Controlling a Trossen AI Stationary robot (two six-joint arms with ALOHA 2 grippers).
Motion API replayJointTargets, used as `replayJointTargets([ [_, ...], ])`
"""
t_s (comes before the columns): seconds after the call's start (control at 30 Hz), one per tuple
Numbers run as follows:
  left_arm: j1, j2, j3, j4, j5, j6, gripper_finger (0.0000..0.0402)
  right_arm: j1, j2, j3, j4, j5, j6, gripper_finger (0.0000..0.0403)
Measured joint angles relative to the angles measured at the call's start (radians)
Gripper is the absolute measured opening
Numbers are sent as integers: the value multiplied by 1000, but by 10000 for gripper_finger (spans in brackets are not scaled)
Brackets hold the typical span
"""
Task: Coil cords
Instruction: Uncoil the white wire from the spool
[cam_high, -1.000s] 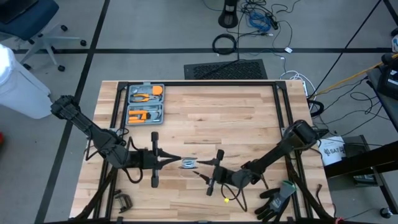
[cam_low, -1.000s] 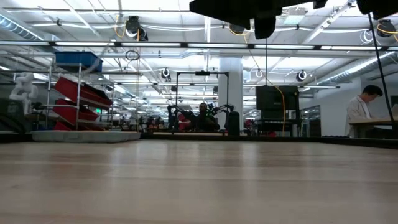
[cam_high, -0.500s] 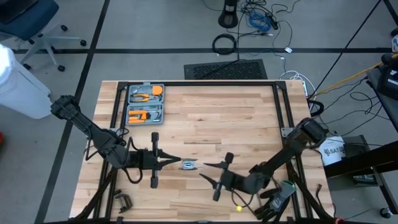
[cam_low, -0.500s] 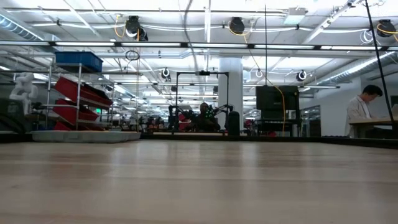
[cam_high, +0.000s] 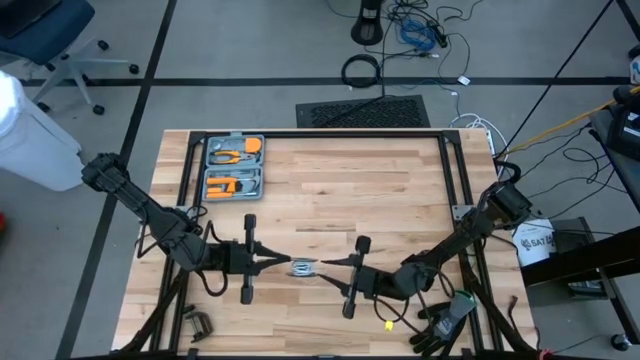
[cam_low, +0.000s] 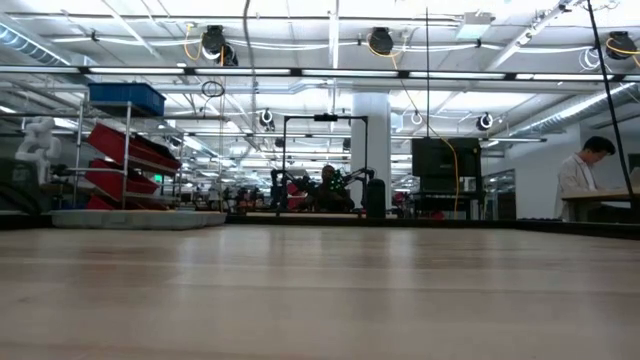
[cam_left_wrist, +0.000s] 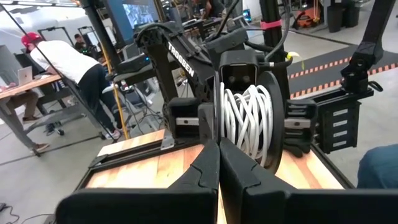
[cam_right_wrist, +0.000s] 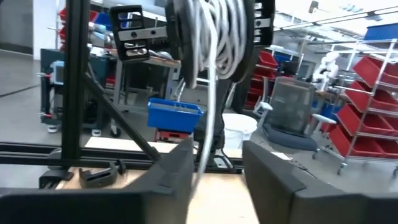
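The small black reel (cam_high: 303, 267), wound with thin white cord (cam_left_wrist: 247, 118), hangs between my two grippers above the table's near middle. My left gripper (cam_high: 283, 264) is shut on it from the table's left. My right gripper (cam_high: 328, 266) is open just to the reel's right, pointing at it. In the right wrist view the reel (cam_right_wrist: 211, 31) is above and ahead of the right gripper (cam_right_wrist: 214, 168). A loose strand of cord (cam_right_wrist: 210, 106) runs down from the reel between the open fingers, close to one finger (cam_right_wrist: 177, 171). I cannot tell whether the strand touches that finger. My left gripper pinches the rim of one black side disc of the reel (cam_left_wrist: 217, 134) between its two fingers. The fingers lie level and come from the table's left. The reel stands on edge ahead of the fingertips, clear of the table, with the cord coil beside the held disc.
A grey tool case (cam_high: 233, 167) with orange tools lies open at the far left of the table. A black clamp (cam_high: 197, 322) lies at the near left corner. A black and green glove (cam_high: 450, 315) lies at the near right, and a small yellow tag hangs on my right arm's cable.
My right gripper first drew back toward the table's near right, away from the reel. It then came back toward the reel and turned, so that its fingers now point level at the reel. My left gripper and the reel have kept still.
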Motion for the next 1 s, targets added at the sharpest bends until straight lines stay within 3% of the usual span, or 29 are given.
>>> replayJointTargets([
  [0.2, 0, 0, 0, -15, 0, 0, 1, 19, 0, 0, 11, -1, -25, 9],
  [0.43, 0, 0, 0, -84, -95, 9, 1, 56, 0, 0, 158, 59, -70, 2],
  [0.57, 3, 6, 0, -79, -152, 56, 1, 61, 0, 14, 210, 42, -97, 1],
  [0.8, 47, 54, 0, -39, -238, 131, 1, 36, 0, 111, 101, -30, -95, 1],
  [1.0, 82, 110, 0, 140, -301, 239, 1, 1, 4, 181, -110, -32, 0, 0],
])
